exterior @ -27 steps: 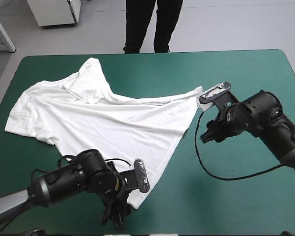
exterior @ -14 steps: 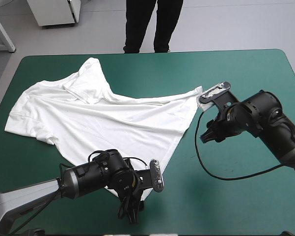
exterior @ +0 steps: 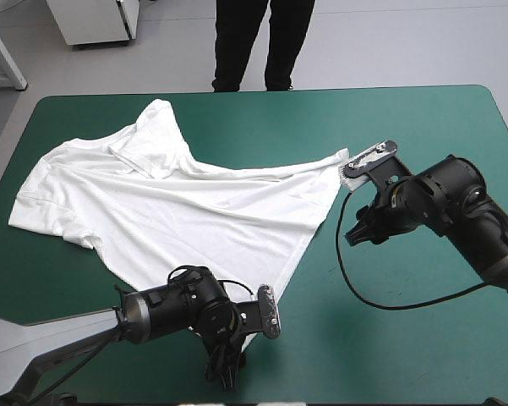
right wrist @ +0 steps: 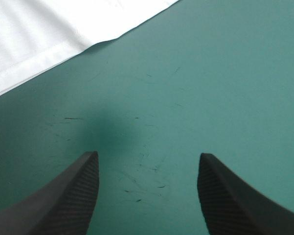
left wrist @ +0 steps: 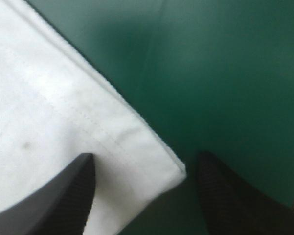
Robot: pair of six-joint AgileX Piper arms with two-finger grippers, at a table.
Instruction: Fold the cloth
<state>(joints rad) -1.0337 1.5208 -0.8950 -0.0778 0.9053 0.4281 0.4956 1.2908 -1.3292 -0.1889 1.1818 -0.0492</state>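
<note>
The T-shirt [exterior: 177, 211] lies spread out on the left half of the table, over the teal-green cover [exterior: 406, 118]. It is mostly flat, with long creases running across it. One sleeve [exterior: 156, 127] points toward the far edge and the other [exterior: 42, 216] toward the left edge. The hem runs slantwise from near the front edge up toward the table's middle.

The left gripper [exterior: 222, 370] sits low at the near corner of the hem. In its wrist view the black fingers [left wrist: 63, 196] stand apart, and the stitched corner [left wrist: 171, 169] of the white cloth [left wrist: 49, 112] lies between them. One finger is over the cloth and the other over bare cover.

The right gripper [exterior: 361, 230] is just beside the hem's far corner. Its fingers [right wrist: 220, 196] are also spread, with only bare cover between them and the shirt's edge [right wrist: 39, 39] ahead of them.
</note>
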